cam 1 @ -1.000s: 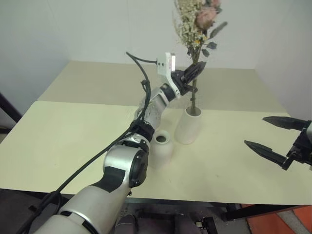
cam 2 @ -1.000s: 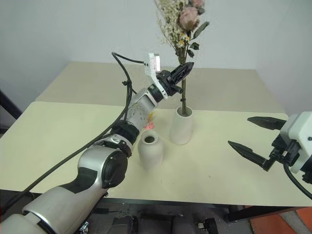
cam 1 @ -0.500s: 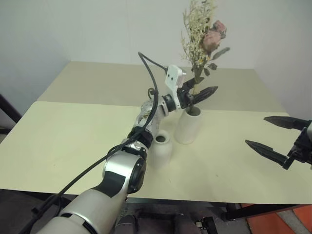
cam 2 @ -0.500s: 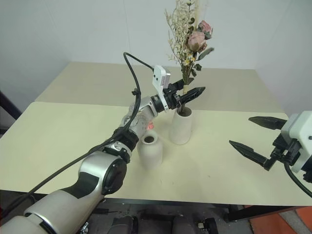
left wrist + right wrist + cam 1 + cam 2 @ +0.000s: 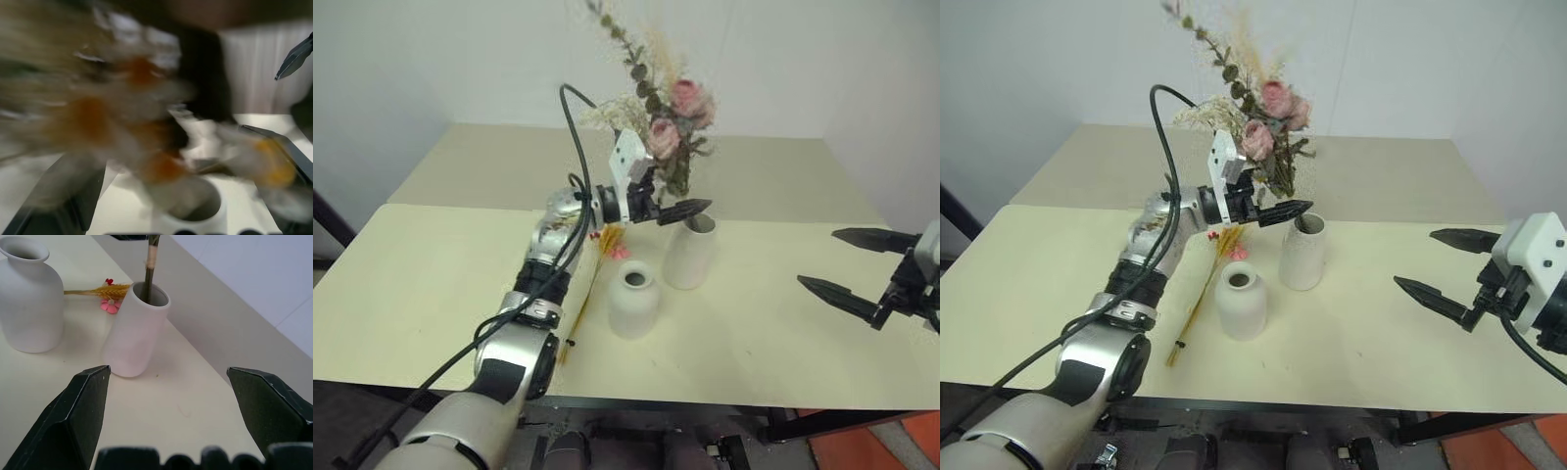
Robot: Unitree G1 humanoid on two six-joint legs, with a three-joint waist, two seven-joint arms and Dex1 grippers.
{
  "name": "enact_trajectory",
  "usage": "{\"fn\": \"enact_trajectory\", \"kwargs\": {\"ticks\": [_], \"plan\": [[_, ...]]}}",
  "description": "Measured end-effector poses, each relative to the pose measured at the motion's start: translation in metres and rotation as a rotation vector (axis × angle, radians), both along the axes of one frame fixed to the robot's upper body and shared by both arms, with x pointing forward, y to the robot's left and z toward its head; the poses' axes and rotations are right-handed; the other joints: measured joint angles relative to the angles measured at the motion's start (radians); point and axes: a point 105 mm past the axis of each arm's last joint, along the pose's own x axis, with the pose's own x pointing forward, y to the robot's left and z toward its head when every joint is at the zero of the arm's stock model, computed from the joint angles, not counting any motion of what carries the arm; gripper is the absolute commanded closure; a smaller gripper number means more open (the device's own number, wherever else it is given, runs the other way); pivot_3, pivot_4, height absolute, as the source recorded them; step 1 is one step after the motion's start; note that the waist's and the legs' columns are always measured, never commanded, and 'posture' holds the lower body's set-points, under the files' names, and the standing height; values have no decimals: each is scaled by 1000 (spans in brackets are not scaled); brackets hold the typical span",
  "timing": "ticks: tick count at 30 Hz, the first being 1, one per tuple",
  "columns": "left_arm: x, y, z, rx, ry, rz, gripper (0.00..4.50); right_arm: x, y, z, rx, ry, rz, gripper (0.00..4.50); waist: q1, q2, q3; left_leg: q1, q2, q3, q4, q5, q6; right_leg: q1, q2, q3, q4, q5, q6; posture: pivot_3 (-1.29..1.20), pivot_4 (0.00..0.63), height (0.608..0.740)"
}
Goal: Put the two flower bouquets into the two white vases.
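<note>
The bushy bouquet of pink roses (image 5: 668,117) stands with its stem in the taller white vase (image 5: 690,253) and leans over to the left. My left gripper (image 5: 690,210) is open just left of that vase's mouth, under the blooms, which blur past its fingers (image 5: 68,196). The shorter rounded vase (image 5: 633,300) stands in front, nothing in it. The slim yellow-orange bundle (image 5: 587,286) lies flat on the table to its left. My right gripper (image 5: 857,266) hovers open at the right, apart from both vases. It looks at the tall vase (image 5: 137,333) and the stem (image 5: 149,269).
The vases stand on a pale beige table (image 5: 440,274), and a second tabletop (image 5: 509,162) joins it behind, ending at a white wall. The left arm's black cable (image 5: 570,176) loops above the forearm.
My left gripper has opened and let go of the rose bouquet's stem, then drawn back to the left. The bouquet sank into the tall vase and tipped left. My right gripper stayed put.
</note>
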Motion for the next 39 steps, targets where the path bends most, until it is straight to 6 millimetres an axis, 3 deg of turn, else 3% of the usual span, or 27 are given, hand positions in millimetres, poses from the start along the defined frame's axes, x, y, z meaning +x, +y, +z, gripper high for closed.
{"fn": "enact_trajectory", "kwargs": {"ticks": [3,9,14,18,21,26,31,39], "plan": [[-2,17,-3,92,16,-11,9,1,-2,1,-1,-6,-6,0,-3,0,0,0,0,0,0,0,0,0,0,0,0,0,0,0,150,740],[3,26,-9,218,30,12,9,3,-5,1,-1,-9,-16,0,4,0,0,0,0,0,0,0,0,0,0,0,0,0,0,0,150,740],[2,26,6,244,-8,-21,9,3,-5,1,-3,-12,-12,0,4,0,0,-1,0,0,0,0,0,-1,0,0,0,0,0,0,150,740],[1,46,20,277,-60,18,9,3,-5,0,-3,-6,-11,0,-9,0,0,0,1,0,0,0,0,-1,0,0,1,-1,-1,0,150,740],[-2,75,23,262,-66,87,9,2,-5,-2,-6,2,-11,0,-22,1,0,1,2,0,0,0,0,0,1,0,2,-1,-1,0,150,740],[-22,112,21,207,-26,170,9,2,-6,-2,-3,7,-13,0,-24,1,0,1,2,0,0,0,0,0,1,-1,3,-1,-1,0,150,740],[-31,135,0,217,110,409,9,7,-8,-2,5,14,-9,0,-19,1,0,2,2,0,1,0,0,1,0,-1,3,-1,-1,0,150,740],[-31,134,-27,274,405,722,9,12,-7,9,-32,-2,17,0,-19,1,0,1,2,-1,1,0,0,1,1,-1,3,-1,-1,0,150,740]]}}
